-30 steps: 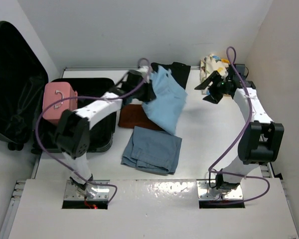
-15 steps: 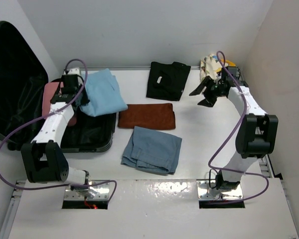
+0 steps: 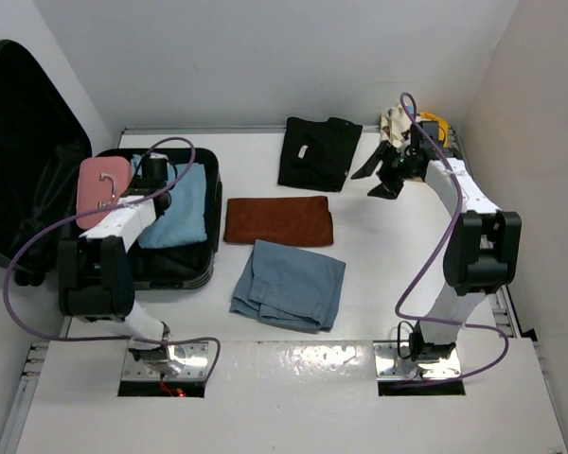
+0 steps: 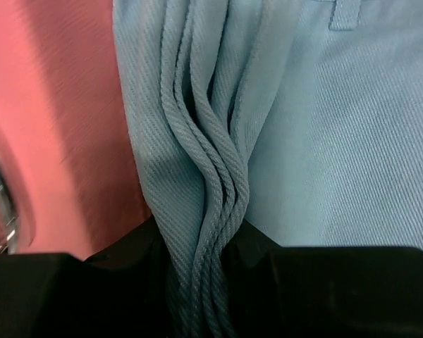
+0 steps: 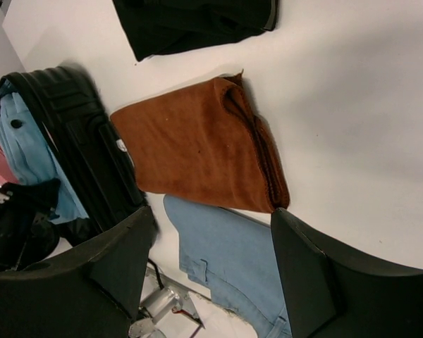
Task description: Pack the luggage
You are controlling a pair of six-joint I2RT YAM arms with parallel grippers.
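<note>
The left tool [image 4: 201, 253] is clamped on a bunched fold of the pale blue garment [image 3: 177, 203]. That garment lies directly beneath it in the luggage [image 3: 175, 268], at the worktop's [image 3: 388, 255] left edge, just beside the pink case [image 3: 102, 180], so letting go looks like the next move. The right tool [image 3: 382, 171], its jaws spread and empty, hangs at the far right, nearest the black garment [image 3: 317, 151] and well apart from the luggage.
</note>
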